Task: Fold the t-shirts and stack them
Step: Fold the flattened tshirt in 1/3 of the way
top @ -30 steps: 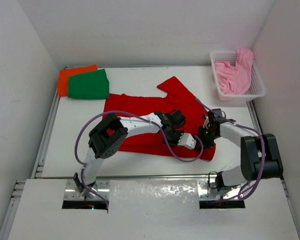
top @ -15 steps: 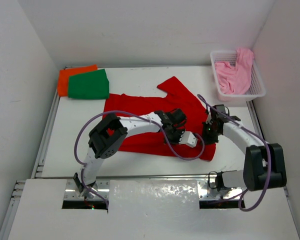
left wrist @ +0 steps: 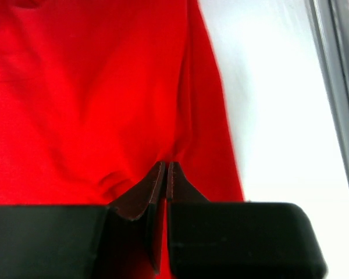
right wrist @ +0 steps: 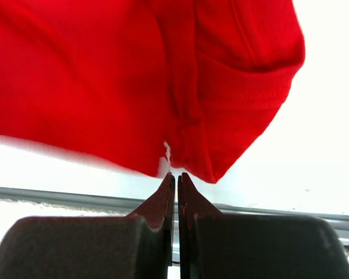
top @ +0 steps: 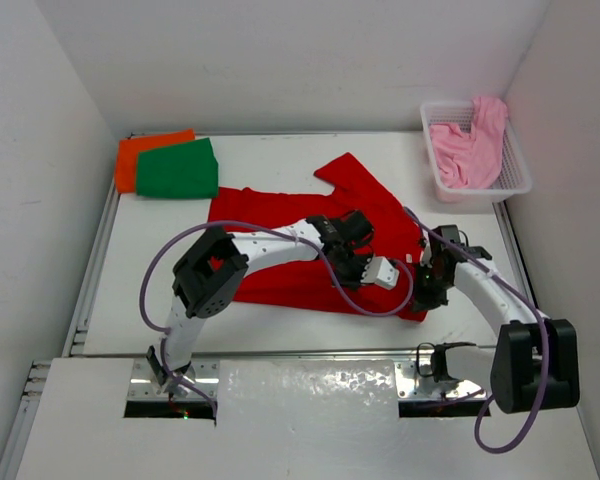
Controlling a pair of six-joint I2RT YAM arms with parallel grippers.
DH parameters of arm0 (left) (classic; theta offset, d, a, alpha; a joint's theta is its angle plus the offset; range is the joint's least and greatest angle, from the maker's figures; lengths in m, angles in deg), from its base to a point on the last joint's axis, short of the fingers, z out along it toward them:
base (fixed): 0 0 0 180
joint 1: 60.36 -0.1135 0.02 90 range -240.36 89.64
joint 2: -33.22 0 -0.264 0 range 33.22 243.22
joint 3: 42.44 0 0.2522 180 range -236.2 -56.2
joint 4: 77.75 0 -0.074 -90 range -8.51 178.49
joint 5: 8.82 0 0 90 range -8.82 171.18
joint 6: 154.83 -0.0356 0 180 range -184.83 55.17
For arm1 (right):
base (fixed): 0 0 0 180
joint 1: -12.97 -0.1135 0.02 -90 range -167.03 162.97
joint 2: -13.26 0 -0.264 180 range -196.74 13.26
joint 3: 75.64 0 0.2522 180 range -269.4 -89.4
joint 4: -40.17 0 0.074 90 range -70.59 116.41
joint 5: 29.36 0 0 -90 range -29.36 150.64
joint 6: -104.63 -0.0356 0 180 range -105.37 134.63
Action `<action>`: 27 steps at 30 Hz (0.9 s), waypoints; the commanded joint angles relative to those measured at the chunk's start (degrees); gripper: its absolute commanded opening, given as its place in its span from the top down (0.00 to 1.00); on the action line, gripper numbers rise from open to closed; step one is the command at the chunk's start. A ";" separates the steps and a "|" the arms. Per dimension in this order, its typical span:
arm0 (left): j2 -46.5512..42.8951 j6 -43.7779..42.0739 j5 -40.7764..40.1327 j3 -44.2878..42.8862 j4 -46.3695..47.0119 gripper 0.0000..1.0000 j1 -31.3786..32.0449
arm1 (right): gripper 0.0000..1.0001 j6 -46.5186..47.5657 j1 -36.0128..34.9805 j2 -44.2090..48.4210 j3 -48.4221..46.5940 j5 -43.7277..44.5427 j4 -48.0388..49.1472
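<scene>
From above, the red t-shirt (top: 265, 210) is seen spread flat over the middle of the table (top: 150, 290), with the green t-shirt (top: 177, 168) folded on the orange t-shirt (top: 145, 150) at the far left corner and the pink t-shirt (top: 465, 150) draped in the white basket (top: 480, 190) at the far right. The left tool (top: 395, 277) and the right tool (top: 427, 295) are both placed at the red shirt's near right corner, close together. In the left wrist view, the left tool (left wrist: 166, 165) is seen closed, with gathered red t-shirt (left wrist: 93, 87) cloth pinched at its tips and bare table (left wrist: 279, 104) to the right. In the right wrist view, the right tool (right wrist: 175, 177) is seen closed on the very edge of the red t-shirt (right wrist: 104, 75), where a fold is drawn down to the tips.
</scene>
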 commanded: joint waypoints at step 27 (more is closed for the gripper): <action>-18.01 9.19 -10.33 1.32 -10.12 0.17 -16.64 | 0.42 -1.71 5.07 1.14 -3.64 0.73 -0.07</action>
